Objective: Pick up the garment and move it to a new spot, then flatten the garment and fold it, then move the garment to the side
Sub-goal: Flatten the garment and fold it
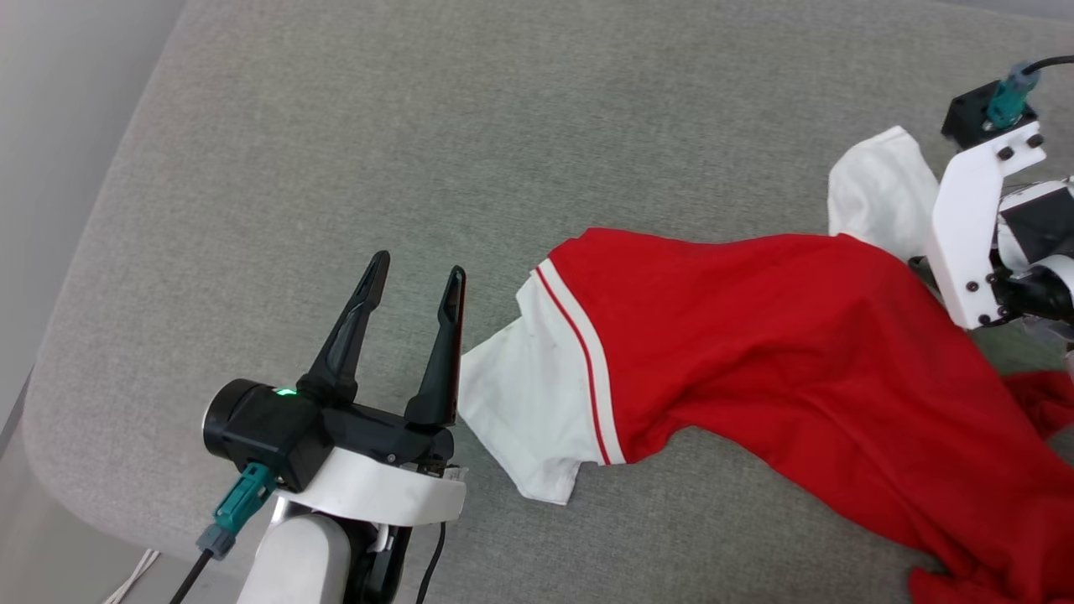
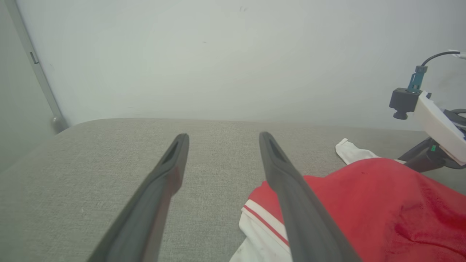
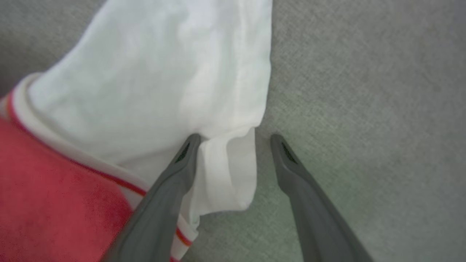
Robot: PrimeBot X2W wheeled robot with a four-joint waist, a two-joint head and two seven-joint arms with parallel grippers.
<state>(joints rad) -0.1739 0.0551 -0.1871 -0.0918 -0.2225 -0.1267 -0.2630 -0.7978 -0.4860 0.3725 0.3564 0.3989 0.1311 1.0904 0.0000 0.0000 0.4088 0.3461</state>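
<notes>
Nearest you, your left fingers (image 1: 445, 344) stand spread wide and hold nothing, poised over the grey padded surface (image 1: 336, 126). The garment (image 1: 755, 335) is right there. Its near white sleeve (image 1: 520, 403) sits just at their 3 o'clock, edge hard by the closer finger, and you can't tell whether it touches. From there the red body runs rumpled and twisted out toward 2 o'clock, with more red bunched at 5 o'clock of the head view.

Farthest out, your right fingers (image 3: 164, 203) are wide apart and empty too. The far white sleeve (image 3: 164, 72) has its corner lying between them, one finger over cloth and the other over bare surface.

This reads as the flatten step, with neither sleeve gripped yet. Next move, as I judge it: shift your left toward 3 o'clock until it straddles that sleeve hem. Then close both and draw them apart gently, because thin fabric like this will likely bunch if dragged.
</notes>
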